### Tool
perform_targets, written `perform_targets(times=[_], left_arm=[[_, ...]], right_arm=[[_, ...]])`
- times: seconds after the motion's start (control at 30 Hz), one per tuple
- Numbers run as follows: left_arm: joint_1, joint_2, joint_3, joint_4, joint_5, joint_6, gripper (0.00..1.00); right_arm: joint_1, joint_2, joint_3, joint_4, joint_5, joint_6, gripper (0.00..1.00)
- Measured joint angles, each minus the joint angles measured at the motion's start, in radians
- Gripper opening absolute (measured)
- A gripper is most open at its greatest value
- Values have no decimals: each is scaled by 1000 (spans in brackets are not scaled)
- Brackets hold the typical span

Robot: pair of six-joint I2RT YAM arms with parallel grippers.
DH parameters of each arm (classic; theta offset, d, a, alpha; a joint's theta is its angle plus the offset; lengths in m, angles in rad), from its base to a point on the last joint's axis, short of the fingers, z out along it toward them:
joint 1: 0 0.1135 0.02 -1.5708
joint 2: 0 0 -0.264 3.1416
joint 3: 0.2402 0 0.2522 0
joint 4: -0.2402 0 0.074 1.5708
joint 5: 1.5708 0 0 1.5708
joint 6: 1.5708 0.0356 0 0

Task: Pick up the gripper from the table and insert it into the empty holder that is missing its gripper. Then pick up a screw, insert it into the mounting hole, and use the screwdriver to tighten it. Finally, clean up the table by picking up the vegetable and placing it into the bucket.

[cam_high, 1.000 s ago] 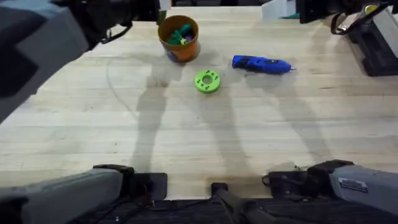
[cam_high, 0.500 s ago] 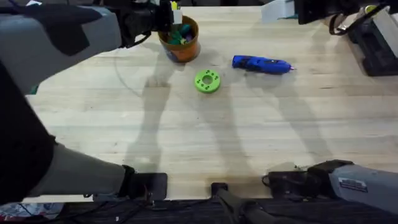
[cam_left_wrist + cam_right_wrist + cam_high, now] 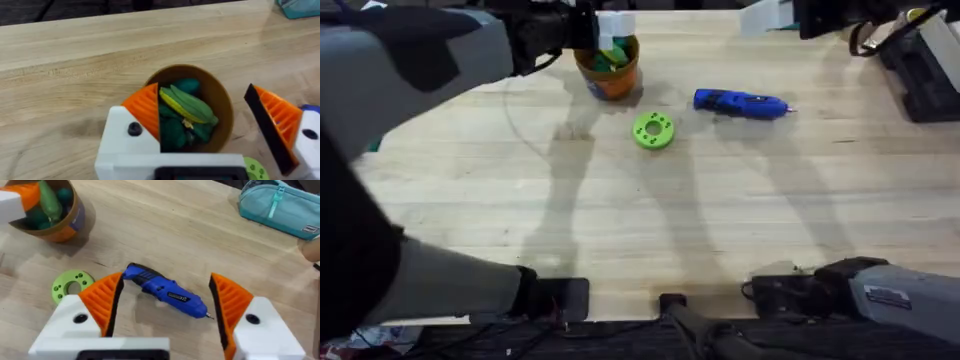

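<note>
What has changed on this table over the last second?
The left gripper has swung in over the small orange-brown bucket, open, with the yellow-and-green toy vegetable lying inside. The right gripper, the bright blue screwdriver and the round lime-green disc stayed put.

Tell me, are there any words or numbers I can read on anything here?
None can be read.
Screwdriver: a small label on its side, too blurred.
Teal pouch: a small tag at its edge, too small.
Bucket: a dark patch on its side, unreadable.
</note>
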Motion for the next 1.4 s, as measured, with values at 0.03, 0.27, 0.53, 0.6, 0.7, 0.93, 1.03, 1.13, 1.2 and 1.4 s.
perform_targets(times=[0.03, 0.27, 0.53, 0.6, 0.7, 0.93, 1.03, 1.13, 1.2, 1.4], left_arm=[[0, -15, 0, -11, 0, 0, 986], [0, -217, 4, -235, -3, 1, 986], [0, -440, 10, -640, -86, 38, 986], [0, -484, 9, -715, -102, 43, 986], [0, -534, 9, -792, -111, 49, 986], [0, -534, 9, -792, -111, 49, 986], [0, -534, 9, -792, -111, 49, 986], [0, -534, 9, -792, -111, 49, 986], [0, -534, 9, -792, -111, 49, 986], [0, -534, 9, -792, -111, 49, 986]], right_arm=[[0, 0, 0, 0, 0, 0, 997], [0, 0, 0, 0, 0, 0, 997], [0, 0, 0, -10, 0, 0, 997], [0, 0, 0, -20, 0, 0, 997], [0, 0, 0, -34, 0, 0, 997], [0, 0, 0, -34, 0, 0, 997], [0, 0, 0, -34, 0, 0, 997], [0, 0, 0, -34, 0, 0, 997], [0, 0, 0, -34, 0, 0, 997], [0, 0, 0, -34, 0, 0, 997]])
